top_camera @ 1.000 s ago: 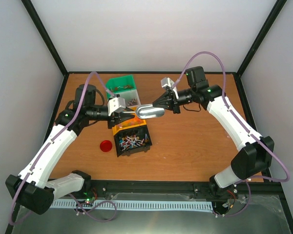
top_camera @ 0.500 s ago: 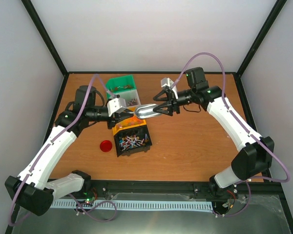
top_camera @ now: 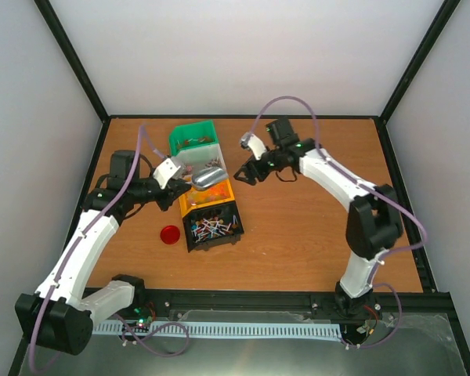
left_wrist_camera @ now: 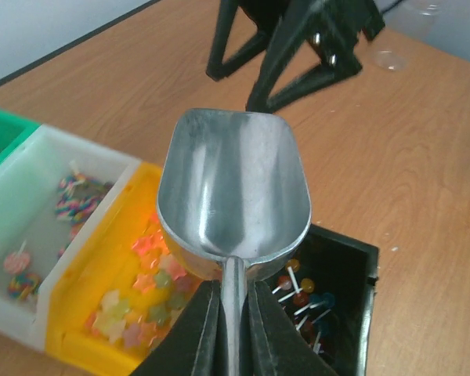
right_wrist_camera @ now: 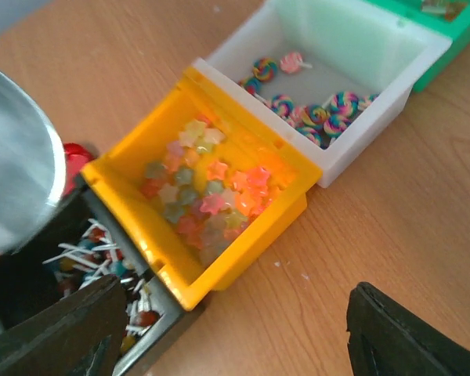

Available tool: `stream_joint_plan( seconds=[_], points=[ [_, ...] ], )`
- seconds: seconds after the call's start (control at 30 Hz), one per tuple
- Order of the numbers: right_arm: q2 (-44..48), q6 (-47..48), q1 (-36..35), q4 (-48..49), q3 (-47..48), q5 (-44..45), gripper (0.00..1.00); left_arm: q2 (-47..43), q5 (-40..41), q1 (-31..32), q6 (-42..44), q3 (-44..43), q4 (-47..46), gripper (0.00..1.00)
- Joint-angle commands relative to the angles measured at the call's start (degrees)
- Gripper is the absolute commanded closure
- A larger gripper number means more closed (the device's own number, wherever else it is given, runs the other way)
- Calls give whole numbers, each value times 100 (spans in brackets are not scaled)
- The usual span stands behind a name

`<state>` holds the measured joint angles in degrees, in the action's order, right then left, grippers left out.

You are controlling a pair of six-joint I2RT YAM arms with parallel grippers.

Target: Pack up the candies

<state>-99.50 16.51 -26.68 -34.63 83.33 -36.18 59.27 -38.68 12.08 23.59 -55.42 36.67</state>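
Note:
My left gripper (left_wrist_camera: 233, 301) is shut on the handle of an empty metal scoop (left_wrist_camera: 233, 192), held over the orange bin (left_wrist_camera: 86, 313) and black bin (left_wrist_camera: 352, 274). From above, the scoop (top_camera: 207, 177) hangs over the row of bins with the left gripper (top_camera: 183, 185) behind it. The candies lie in the bins: star-shaped ones (right_wrist_camera: 207, 192) in the orange bin, swirled ones (right_wrist_camera: 313, 110) in the white bin (right_wrist_camera: 376, 70), and stick lollipops (right_wrist_camera: 94, 258) in the black bin. My right gripper (right_wrist_camera: 227, 329) is open and empty beside the orange bin's right edge (top_camera: 247, 172).
A green bin (top_camera: 194, 138) ends the row at the back. A round red lid (top_camera: 170, 234) lies on the table left of the black bin (top_camera: 214, 229). The wooden table (top_camera: 313, 227) is bordered by black frame posts and white walls.
The right gripper opened, let go of the scoop and drew away from it. The left gripper carried the scoop left, over the bins.

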Motion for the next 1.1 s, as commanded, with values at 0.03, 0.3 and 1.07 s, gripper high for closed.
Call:
stream_joint_plan(
  seconds=[0.03,0.3,1.07],
  points=[
    [-775,-768,-607,329,629,1547,23,-323,481,-283,-675,87,-289,99],
    [-2006,-1029,-963,367,1366,2419,27,-609,1281,-291,-943,299,-476,99],
    [-2113,-1017,-110,390,1672,2533,43,-68,830,-295,-382,193,-334,99]
  ],
)
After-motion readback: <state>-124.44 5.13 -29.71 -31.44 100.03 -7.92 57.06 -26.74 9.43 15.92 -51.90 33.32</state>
